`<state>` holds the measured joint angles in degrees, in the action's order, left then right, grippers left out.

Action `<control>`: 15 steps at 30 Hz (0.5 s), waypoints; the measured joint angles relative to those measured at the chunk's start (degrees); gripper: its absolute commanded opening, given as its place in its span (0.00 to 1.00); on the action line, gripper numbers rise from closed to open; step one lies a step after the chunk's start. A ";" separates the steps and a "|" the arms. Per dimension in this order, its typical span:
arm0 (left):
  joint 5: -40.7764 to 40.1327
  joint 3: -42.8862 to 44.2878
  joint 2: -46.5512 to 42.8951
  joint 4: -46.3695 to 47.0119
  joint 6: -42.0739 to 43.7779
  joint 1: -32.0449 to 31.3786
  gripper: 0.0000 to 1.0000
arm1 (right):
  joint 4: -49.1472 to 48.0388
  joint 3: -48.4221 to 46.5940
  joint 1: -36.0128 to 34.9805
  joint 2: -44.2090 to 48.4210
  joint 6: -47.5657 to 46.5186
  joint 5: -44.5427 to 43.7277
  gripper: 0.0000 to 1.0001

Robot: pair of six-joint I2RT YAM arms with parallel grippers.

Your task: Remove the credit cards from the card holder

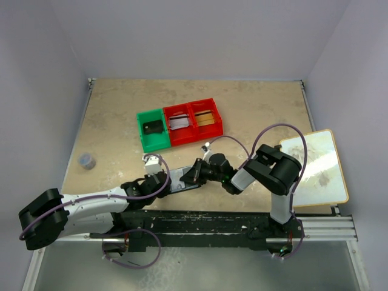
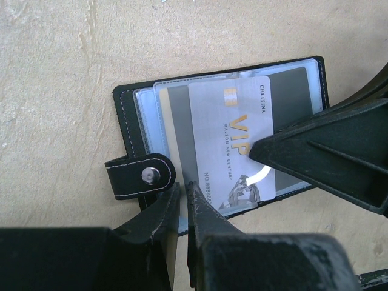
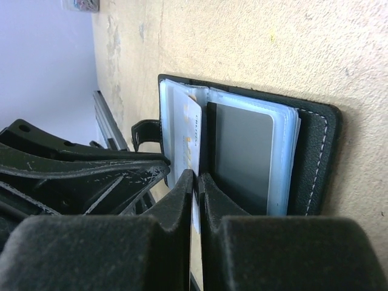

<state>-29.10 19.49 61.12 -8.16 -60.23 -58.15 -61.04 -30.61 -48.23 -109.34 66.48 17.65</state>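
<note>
L hand (image 2: 183, 193) bracing, R hand (image 3: 196, 182) extracting.
L is pinching card holder (image 2: 127, 115) edge on counter (image 2: 54, 73), nearly shut, so R, clamped on silver VIP card (image 2: 227, 139), isn't dragging it along.

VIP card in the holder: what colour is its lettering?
Gold lettering on the silver-grey VIP card, clearest in the left wrist view.

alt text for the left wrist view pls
A silver-grey plastic VIP card lies partly out of an open small black folding card holder on a beige tabletop. The right jaws pinch one edge; the left jaws clamp the holder's near edge by its snap tab.
</note>
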 measured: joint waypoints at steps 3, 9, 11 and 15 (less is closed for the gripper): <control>0.00 0.00 0.00 0.00 0.00 0.00 0.07 | -0.52 0.59 0.20 0.46 0.00 0.00 0.04; 0.00 0.00 0.00 0.00 0.02 0.00 0.15 | -0.37 1.18 0.33 1.40 -0.02 -0.11 0.04; -0.02 0.00 -0.02 -0.04 0.00 0.00 0.21 | -0.42 1.18 0.35 1.40 0.00 -0.09 0.04; -0.11 0.00 -2.62 -1.40 0.48 0.00 0.26 | -1.01 1.44 0.37 1.16 0.20 -0.11 0.05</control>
<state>-29.21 19.49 58.50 -9.56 -59.75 -58.15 -62.04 -29.17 -47.86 -108.18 66.67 17.54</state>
